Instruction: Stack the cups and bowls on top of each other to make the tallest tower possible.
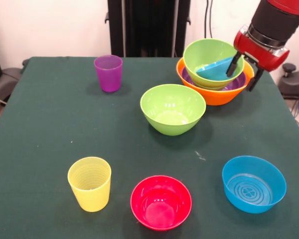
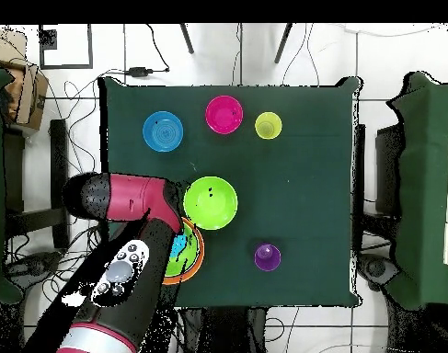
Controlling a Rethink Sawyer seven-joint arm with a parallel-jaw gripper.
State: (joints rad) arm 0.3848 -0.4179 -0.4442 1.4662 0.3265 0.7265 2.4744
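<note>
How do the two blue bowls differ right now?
The loose blue bowl sits upright and alone on the table's cloth; the other blue bowl lies tilted inside the green bowl atop the tower. The gripper straddles the tilted one's rim; nothing touches the loose one. The loose bowl's ringed bottom shows; the tilted one's is hidden. Both are the same glossy blue.

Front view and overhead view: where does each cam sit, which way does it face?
Front view: sits across the table, facing the robot; the arm enters top right, gripper straddling the tower rim.
Overhead view: above the table, looking straight down; the arm covers most of the tower at lower left.
Shared: purple cup, yellow cup, pink-red bowl, lone blue bowl, loose green bowl.
</note>
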